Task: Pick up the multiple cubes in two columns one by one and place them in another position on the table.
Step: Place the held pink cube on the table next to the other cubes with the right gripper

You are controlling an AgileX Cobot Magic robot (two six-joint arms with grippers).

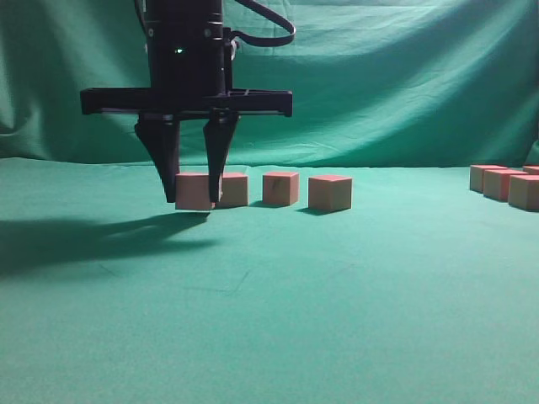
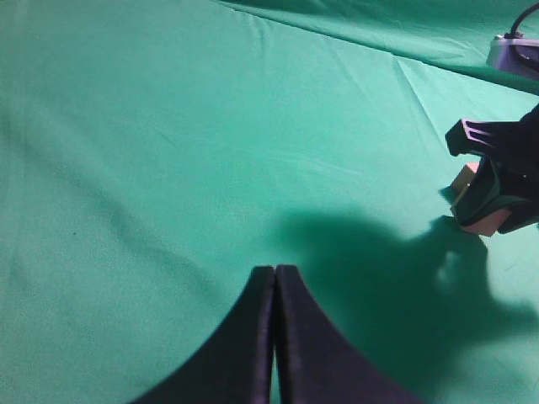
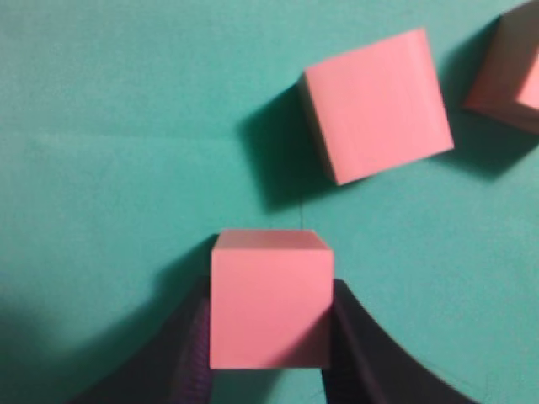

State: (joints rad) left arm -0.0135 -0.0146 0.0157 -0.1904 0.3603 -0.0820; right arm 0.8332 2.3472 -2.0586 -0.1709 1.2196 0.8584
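Black arm (image 1: 185, 42), looped black cable (image 1: 274, 34), tapered black fingers (image 1: 162, 151)

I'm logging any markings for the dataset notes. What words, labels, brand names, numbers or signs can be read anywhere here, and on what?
None: no readable text in any view.
The cubes have plain faces.
The table cloth is unprinted.
The right gripper housing shows only a small green light, no lettering.
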